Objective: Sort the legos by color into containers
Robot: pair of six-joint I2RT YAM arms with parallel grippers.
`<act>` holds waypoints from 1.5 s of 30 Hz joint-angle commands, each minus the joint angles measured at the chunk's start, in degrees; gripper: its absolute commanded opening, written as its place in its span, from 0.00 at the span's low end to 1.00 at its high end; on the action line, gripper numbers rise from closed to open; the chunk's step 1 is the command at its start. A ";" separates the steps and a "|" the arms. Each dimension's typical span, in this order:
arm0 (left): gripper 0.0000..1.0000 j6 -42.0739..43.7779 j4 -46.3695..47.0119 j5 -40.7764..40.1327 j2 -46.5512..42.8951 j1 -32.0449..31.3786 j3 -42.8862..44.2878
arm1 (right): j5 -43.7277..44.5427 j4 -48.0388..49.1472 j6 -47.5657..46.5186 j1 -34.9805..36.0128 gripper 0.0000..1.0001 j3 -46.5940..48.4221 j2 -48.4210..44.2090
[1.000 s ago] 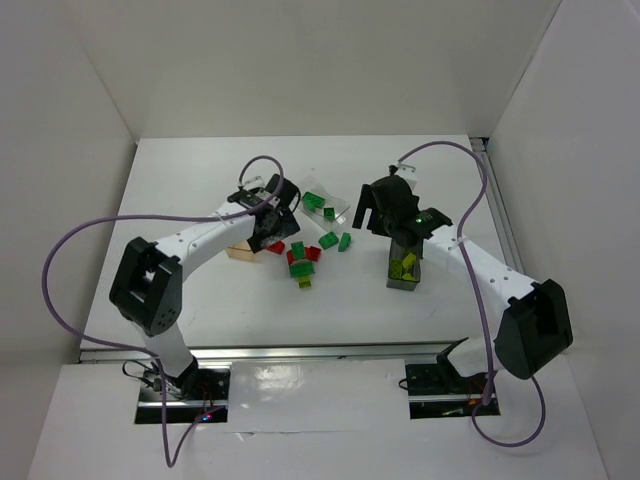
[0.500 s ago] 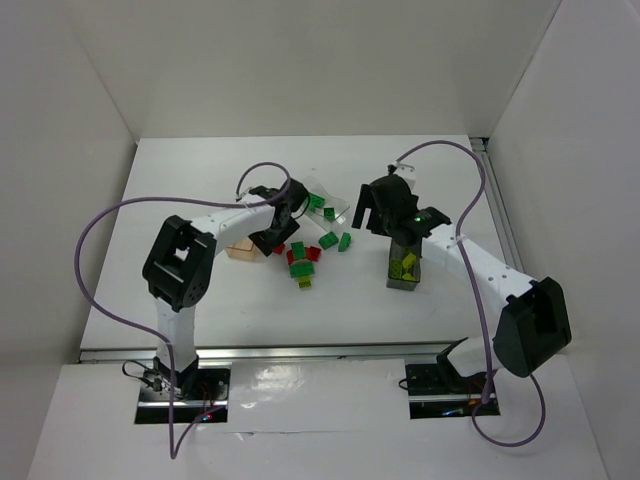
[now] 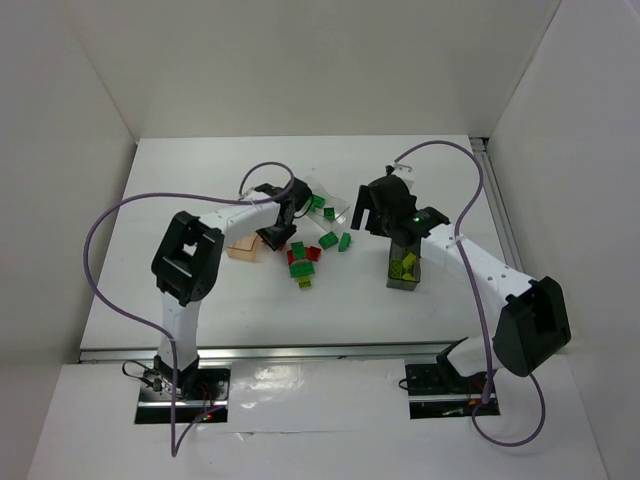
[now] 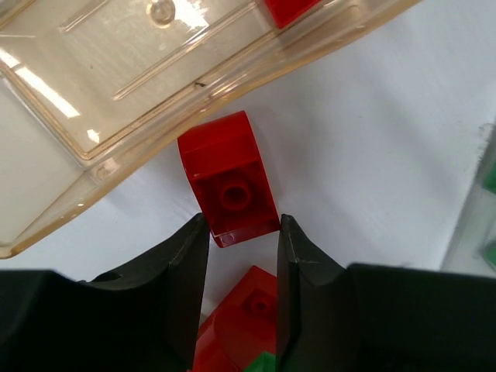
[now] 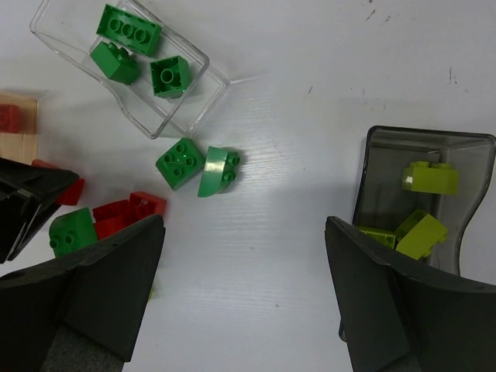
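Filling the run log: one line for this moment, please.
left gripper: shut on red lego beside tan container | right gripper: open, empty

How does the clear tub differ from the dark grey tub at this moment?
The clear tub holds three green bricks; the dark grey tub holds yellow-green bricks. The clear tub lies diagonally in the right wrist view; the dark grey tub sits square to it. Both are open-topped rectangular tubs on the white table.
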 commanded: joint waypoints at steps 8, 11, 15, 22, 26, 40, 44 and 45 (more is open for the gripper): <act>0.28 19.18 -3.29 -8.10 0.01 -2.22 17.12 | 0.26 -1.05 -0.48 0.59 0.91 2.06 0.06; 0.28 23.24 -4.87 -9.42 -0.86 -0.91 17.67 | 0.26 -1.05 -0.48 0.59 0.91 2.06 0.06; 0.28 26.40 -4.87 -7.23 -4.28 3.83 13.30 | -0.26 -1.05 -0.48 0.59 0.91 2.06 0.06; 0.30 28.34 -2.59 -4.33 -7.89 7.53 5.11 | -0.79 -0.52 -0.48 1.12 0.91 2.06 0.06; 0.71 27.82 -2.59 -3.80 -7.90 7.54 3.18 | -0.79 -0.52 -0.48 1.12 0.91 2.58 0.06; 0.93 41.70 7.43 8.85 -15.46 -0.02 2.65 | 0.79 -0.52 0.05 1.12 0.91 1.44 -0.64; 0.96 37.93 4.98 11.06 -16.16 -2.65 0.54 | 1.32 -0.52 0.05 1.12 0.91 0.92 -1.26; 0.96 36.10 4.97 11.06 -16.77 -3.53 0.01 | 1.32 -0.52 0.05 1.12 0.91 0.91 -1.26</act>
